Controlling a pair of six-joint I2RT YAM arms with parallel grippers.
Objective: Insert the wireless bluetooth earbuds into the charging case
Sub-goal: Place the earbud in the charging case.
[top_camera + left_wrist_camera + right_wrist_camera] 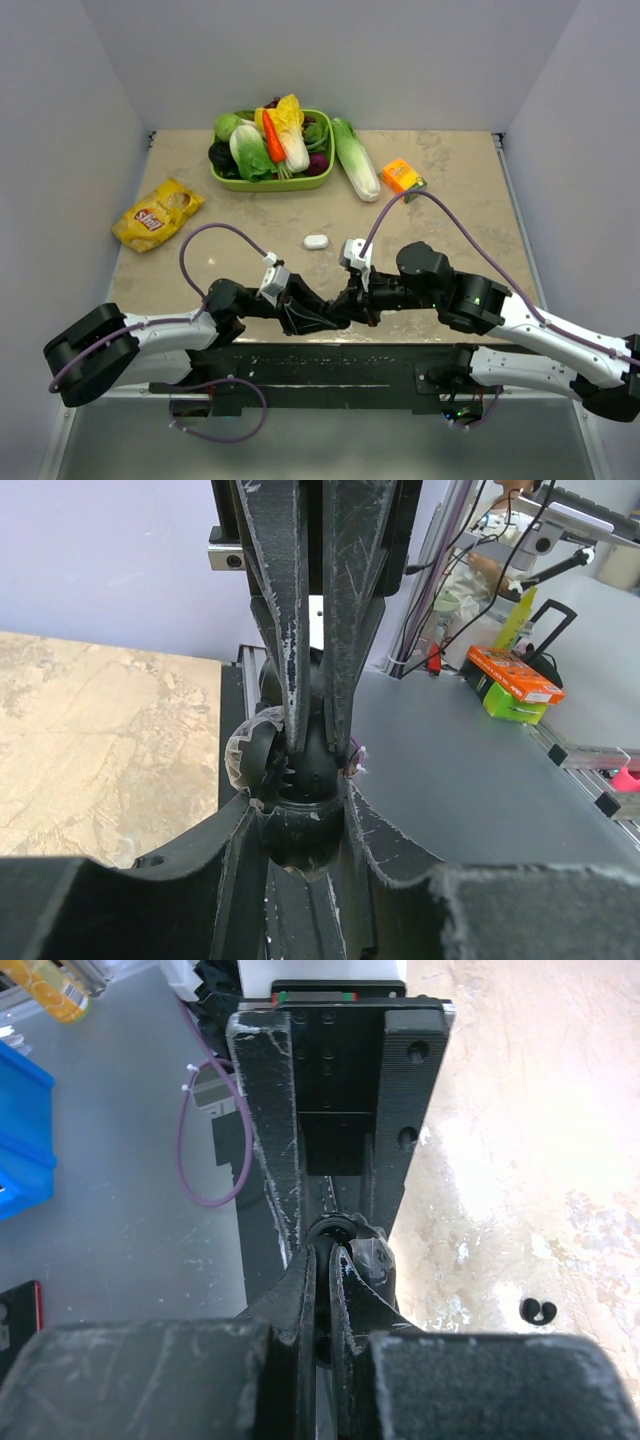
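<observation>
A black rounded charging case [300,830] is clamped between the jaws of my left gripper [300,805], well above the table's near edge. Its clear-edged lid [243,760] stands open on the left. My right gripper [318,755] comes in from the opposite side, shut, with its tips pressed into the case mouth [335,1226]. Whether a bud is pinched between them is hidden. The two grippers meet at the front centre [335,312]. Two tiny black earbuds [538,1310] lie together on the marble table. A small white oval case [316,241] lies further back.
A green basket [222,181] of vegetables stands at the back. A loose cabbage [356,158] and an orange box [401,176] lie to its right. A yellow chips bag [157,214] lies at the left. The black mounting plate [330,365] runs along the near edge.
</observation>
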